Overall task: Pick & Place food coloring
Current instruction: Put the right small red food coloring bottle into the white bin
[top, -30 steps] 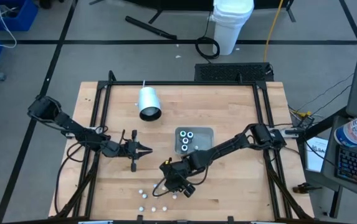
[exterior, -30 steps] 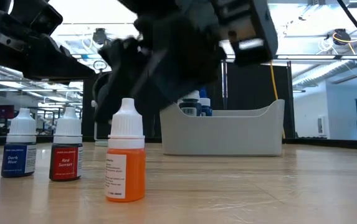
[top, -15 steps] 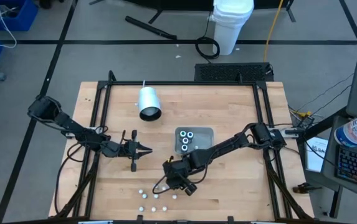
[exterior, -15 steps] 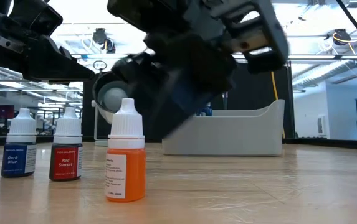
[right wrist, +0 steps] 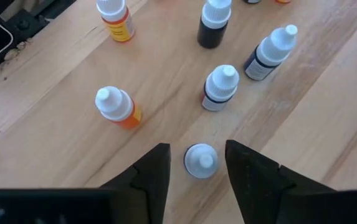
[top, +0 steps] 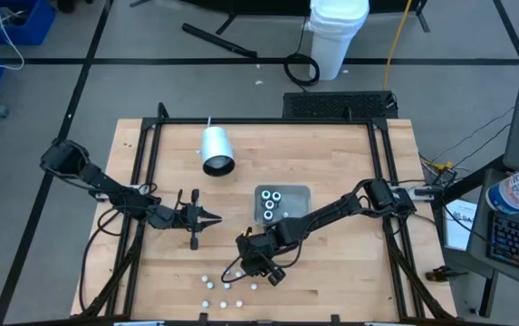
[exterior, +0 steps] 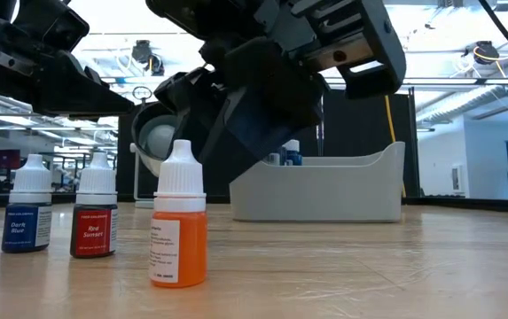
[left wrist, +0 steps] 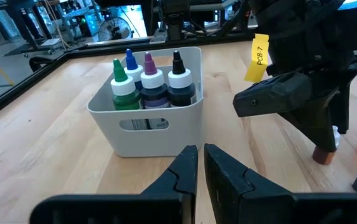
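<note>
Right now right gripper (right wrist: 194,163) straddles, jaws apart, a small white-capped food coloring bottle (right wrist: 200,160) near the wooden worktop's (top: 350,272) front edge, for pickup; left gripper (top: 206,216) waits clenched and empty near the left edge.

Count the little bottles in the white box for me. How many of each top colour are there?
Green-top bottle: 1
Blue-top bottle: 1
Purple-top bottle: 1
Black-top bottle: 1
Total: 4 bottles in the box

Loose bottles (right wrist: 222,87) crowded near the right end effector (right wrist: 201,163); bare wood beyond.
</note>
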Robot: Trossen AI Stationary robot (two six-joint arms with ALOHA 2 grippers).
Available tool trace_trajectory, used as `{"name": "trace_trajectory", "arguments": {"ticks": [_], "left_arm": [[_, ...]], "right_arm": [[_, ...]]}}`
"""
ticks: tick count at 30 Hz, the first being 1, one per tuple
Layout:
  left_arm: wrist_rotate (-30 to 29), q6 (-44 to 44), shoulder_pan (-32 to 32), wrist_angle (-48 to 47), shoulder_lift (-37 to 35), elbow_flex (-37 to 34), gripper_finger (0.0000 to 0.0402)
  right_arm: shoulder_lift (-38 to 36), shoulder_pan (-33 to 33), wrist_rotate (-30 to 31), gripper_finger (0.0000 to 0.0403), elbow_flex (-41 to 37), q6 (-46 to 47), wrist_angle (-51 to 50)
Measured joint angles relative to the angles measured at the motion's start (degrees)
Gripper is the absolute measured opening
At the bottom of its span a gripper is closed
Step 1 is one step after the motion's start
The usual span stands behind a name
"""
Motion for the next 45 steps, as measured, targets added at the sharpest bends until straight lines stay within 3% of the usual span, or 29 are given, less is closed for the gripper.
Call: {"name": "trace_trajectory", "arguments": {"ticks": [11,21,28,37,40,45], "left_arm": [[0.0,-0.1,0.0,-0.3,0.0,0.0,0.0037],[0.0,-0.2,0.0,-0.3,0.0,0.0,0.0037],[0.0,-0.4,0.0,-0.3,0.0,0.0,0.0037],[0.0,-0.3,0.0,-0.6,0.0,0.0,0.0037],[0.0,-0.3,0.0,-0.6,0.0,0.0,0.0037],[0.0,-0.3,0.0,-0.6,0.0,0.0,0.0037]], "right_arm": [[0.0,0.0,0.0,0.0105,0.0,0.0,0.1],[0.0,0.2,0.0,0.0044,0.0,0.5,0.6],[-0.4,0.3,0.0,0.0057,0.0,0.5,0.6],[-12.0,0.6,0.4,0.0047,0.0,0.6,-4.9],[-18.0,1.3,5.4,0.0049,0.0,1.6,-6.1],[-26.4,2.5,22.5,0.0049,0.0,5.8,-14.6]]}}
